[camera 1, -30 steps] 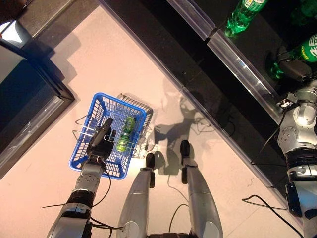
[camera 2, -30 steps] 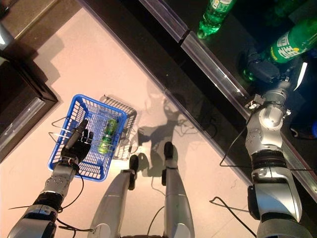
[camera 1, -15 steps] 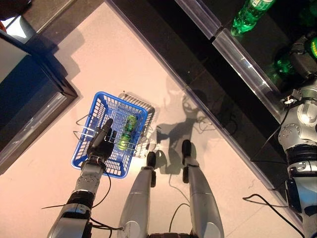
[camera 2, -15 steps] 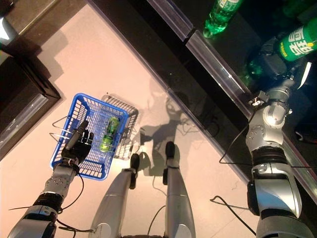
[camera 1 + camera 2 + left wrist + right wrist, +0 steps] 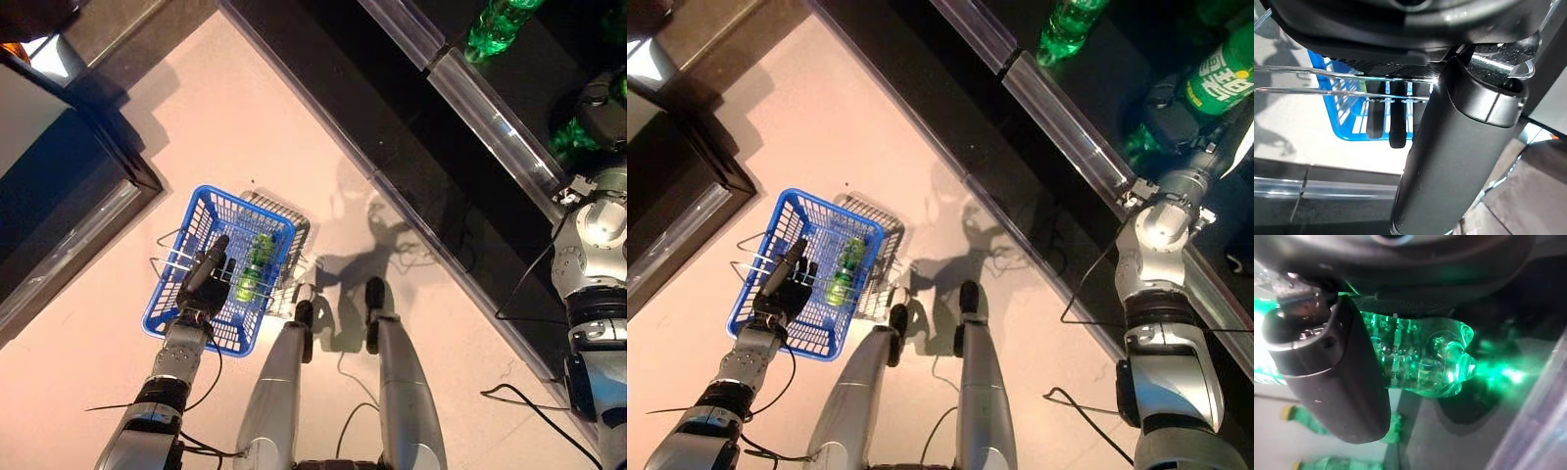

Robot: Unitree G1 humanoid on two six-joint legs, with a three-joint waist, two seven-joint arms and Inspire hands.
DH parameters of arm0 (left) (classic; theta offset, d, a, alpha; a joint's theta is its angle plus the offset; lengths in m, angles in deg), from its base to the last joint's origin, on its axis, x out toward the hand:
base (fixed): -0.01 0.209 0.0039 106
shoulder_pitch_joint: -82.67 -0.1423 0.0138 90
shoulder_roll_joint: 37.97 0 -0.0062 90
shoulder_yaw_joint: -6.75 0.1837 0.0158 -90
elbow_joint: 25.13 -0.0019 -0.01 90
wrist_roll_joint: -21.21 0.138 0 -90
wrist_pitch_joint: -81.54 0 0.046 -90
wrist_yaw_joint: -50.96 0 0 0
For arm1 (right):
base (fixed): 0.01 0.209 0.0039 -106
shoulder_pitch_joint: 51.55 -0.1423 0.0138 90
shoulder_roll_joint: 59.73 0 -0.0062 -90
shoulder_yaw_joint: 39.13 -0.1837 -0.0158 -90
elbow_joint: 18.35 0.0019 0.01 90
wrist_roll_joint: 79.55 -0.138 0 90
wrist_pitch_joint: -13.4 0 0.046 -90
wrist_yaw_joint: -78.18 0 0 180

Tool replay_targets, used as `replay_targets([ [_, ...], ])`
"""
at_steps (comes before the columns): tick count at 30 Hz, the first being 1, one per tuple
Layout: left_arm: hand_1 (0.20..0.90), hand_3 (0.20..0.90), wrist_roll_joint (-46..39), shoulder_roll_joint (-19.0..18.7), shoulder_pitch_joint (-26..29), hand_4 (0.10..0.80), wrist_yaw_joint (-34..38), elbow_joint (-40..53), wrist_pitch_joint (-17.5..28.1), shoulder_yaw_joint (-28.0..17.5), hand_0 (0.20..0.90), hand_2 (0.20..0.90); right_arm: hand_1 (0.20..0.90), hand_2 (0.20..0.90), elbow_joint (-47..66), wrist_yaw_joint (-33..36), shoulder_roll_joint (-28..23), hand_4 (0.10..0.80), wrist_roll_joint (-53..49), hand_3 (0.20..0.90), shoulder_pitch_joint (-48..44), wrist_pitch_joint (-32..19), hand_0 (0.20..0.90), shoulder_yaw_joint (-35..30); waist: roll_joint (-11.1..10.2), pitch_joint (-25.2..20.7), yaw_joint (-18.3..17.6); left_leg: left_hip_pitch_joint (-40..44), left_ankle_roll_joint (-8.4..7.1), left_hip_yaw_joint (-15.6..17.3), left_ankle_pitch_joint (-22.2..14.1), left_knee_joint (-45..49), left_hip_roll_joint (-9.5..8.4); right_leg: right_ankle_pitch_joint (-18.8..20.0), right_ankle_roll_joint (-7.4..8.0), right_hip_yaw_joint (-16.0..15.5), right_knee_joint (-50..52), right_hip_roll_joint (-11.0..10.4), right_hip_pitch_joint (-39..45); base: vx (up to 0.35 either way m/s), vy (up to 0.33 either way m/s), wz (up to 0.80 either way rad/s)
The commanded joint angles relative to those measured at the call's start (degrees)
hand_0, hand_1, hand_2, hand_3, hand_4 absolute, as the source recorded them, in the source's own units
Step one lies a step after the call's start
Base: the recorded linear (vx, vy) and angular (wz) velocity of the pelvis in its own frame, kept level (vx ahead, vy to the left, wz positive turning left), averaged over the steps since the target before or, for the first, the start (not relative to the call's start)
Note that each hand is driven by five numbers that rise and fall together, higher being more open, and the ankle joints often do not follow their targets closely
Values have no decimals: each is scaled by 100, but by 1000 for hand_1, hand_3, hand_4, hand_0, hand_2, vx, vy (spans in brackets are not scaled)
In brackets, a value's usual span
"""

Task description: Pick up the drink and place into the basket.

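Two green drinks matter here. One green plastic bottle [image 5: 1213,76] sits gripped in the right hand [image 5: 1172,102] at the upper right of the frame, over the dark glass-edged shelf [image 5: 1058,108]; compared with a second ago we see the hand closed on the bottle but hardly any higher, so the lift is yet to start. Its long axis runs diagonally, cap end out of frame, base toward the wrist. Another small green bottle [image 5: 251,269] already lies lengthwise in the blue plastic mesh basket [image 5: 186,235] at lower left, whose wire handle the left hand [image 5: 199,284] curls round.
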Motion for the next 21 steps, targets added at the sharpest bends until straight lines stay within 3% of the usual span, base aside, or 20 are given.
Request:
replay_targets([
  [1, 300, 200, 106, -148, 0, 100, -637, 1210, 525, -582, 300, 300, 300, 300, 1481, 273, -732, 100, 1025, 200, -261, -798, 300, -396, 205, -137, -53, 7, 279, -159, -282, 124, -203, -849, -56, -410, 521, 106, 429, -48, 87, 0],
  [10, 300, 200, 415, 263, -606, 100, -846, 1534, 634, -769, 300, 300, 300, 300, 2847, -137, -241, 100, 1361, 200, 827, -560, 300, -864, 132, -304, -209, 520, 292, -35, -339, 20, -296, -622, 41, -116, 182, 201, 863, -9, 102, -4],
  [17, 300, 200, 497, 225, -944, 100, -922, 1612, 576, -963, 300, 300, 300, 300, 3403, -771, 323, 100, 1163, 200, 1911, -469, 300, -996, 10, -623, -316, 1515, 236, -42, 72, -1042, -323, -76, 289, 94, -979, 101, 1698, 53, 60, -5],
  [21, 300, 200, 578, 270, -1037, 100, -914, 1699, 591, -1007, 300, 300, 300, 300, 3639, -1047, 544, 100, 1115, 200, 2332, -429, 300, -954, -50, -796, -310, 2007, 229, -105, 261, -1577, -293, 61, 394, 60, -1426, 32, 2119, 32, 21, -2],
])
